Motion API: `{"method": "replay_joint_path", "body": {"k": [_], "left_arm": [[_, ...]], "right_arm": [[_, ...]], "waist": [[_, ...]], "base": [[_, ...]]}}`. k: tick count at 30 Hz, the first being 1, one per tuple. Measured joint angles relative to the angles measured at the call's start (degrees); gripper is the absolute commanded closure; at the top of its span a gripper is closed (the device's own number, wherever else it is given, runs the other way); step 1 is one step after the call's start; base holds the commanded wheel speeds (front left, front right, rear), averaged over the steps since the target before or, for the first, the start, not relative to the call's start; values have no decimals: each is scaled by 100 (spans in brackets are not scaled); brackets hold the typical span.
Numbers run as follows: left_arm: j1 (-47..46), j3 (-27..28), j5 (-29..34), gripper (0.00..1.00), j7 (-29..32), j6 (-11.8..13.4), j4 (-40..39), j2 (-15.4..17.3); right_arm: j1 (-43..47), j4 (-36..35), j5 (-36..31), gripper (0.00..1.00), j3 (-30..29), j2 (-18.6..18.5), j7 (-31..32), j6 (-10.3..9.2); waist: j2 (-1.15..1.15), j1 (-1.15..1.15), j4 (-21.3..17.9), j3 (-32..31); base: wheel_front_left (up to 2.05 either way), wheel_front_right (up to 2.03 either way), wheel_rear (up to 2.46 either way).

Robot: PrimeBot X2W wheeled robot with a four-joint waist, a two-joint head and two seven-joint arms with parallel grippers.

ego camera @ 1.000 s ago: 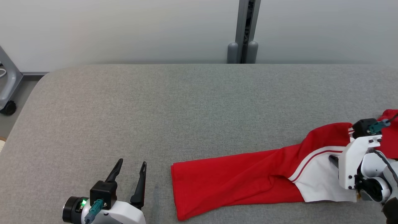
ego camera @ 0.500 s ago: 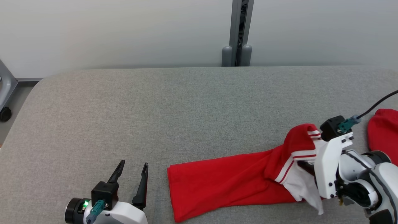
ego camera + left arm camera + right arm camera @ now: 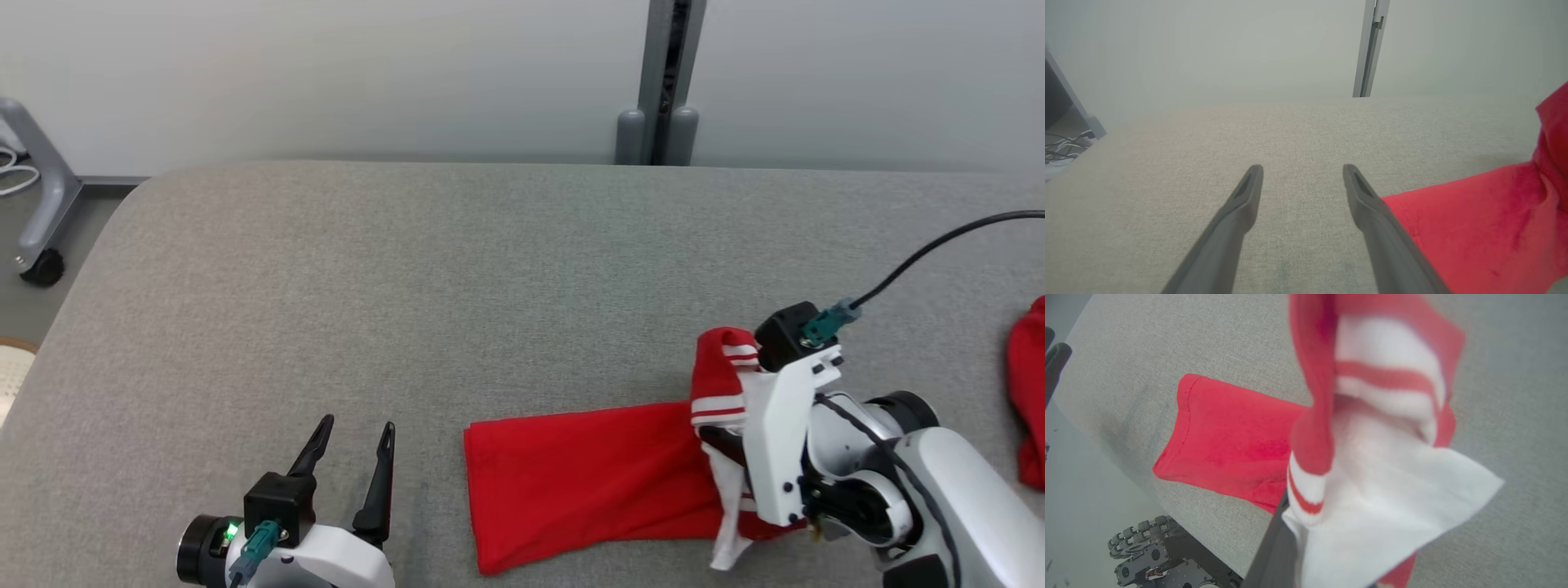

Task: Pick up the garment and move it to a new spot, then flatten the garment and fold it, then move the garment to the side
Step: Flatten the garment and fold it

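The garment (image 3: pixel 588 478) is red with a white, red-striped end; it lies along the front of the grey table (image 3: pixel 490 269). My right gripper (image 3: pixel 722 445) is shut on that striped end and holds it raised above the red part's right side. In the right wrist view the white cloth (image 3: pixel 1384 498) drapes over one dark finger (image 3: pixel 1274 555), with the flat red part (image 3: pixel 1224 441) below. My left gripper (image 3: pixel 357 425) stands open just left of the garment's hem, nothing between its fingers. In the left wrist view the left gripper (image 3: pixel 1302 171) points along the table beside the red cloth (image 3: pixel 1474 228).
More red cloth (image 3: pixel 1029 400) lies at the table's right edge; I cannot tell whether it joins the garment. A grey post (image 3: pixel 669 82) stands against the wall behind. A wheeled stand (image 3: pixel 41 245) sits on the floor at the left. A black cable (image 3: pixel 939 245) arches over the right arm.
My right gripper has carried the striped end up and to the left, bunching the garment shorter over its red part. The left gripper has stayed open in place. The head camera has shifted.
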Motion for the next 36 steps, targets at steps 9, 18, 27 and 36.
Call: {"method": "replay_joint_path", "body": {"k": [9,18,27,36], "left_arm": [[-63,-55,-20,0,0,21,-13,2],[-74,-134,-69,0,0,53,0,3],[-87,-235,-140,0,0,69,18,2],[-146,-325,-175,0,0,93,21,2]], "right_arm": [[-281,323,-91,100,353,498,-22,0],[-521,895,-96,100,669,844,-220,0],[-784,1462,2,100,1014,1100,-561,0],[-1020,2168,11,100,1202,1193,-971,0]], "waist": [[0,0,312,180],[0,0,532,260],[0,0,712,305],[0,0,898,388]], "base": [[0,0,0],[0,0,0],[0,0,0],[0,0,0]]}}
